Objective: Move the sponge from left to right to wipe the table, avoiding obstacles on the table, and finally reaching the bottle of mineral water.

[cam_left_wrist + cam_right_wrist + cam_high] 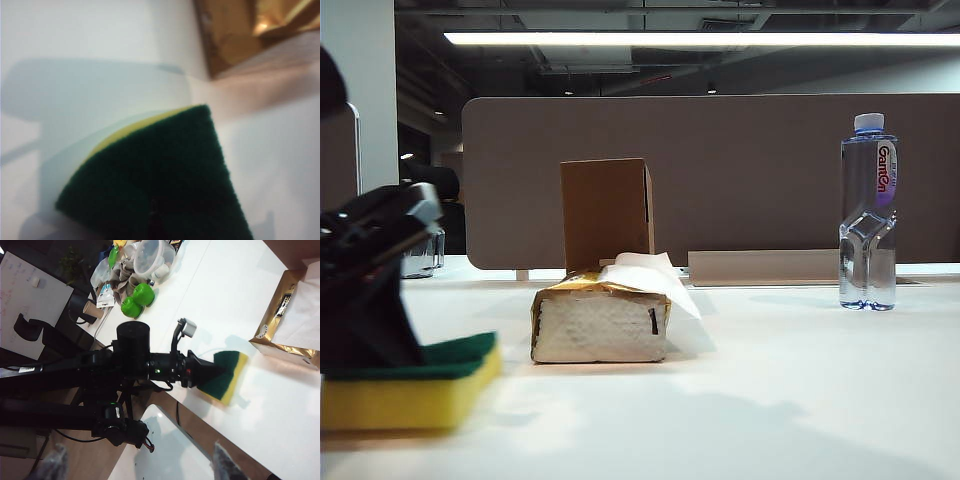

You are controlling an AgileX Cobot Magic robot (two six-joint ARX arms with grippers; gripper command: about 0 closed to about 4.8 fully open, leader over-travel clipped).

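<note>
We see the left hand clenched on the sponge, a soft yellow foam block with a coarse dark green top, resting flat on the smooth white table at its left side. Near the middle lies the crinkled gold-edged tissue pack, one limp white sheet sticking out, with the upright brown cardboard box just behind. The clear, pinched-waist bottle of mineral water stands far right. The right hand hangs released, its fingertips spread wide, well apart from everything.
</note>
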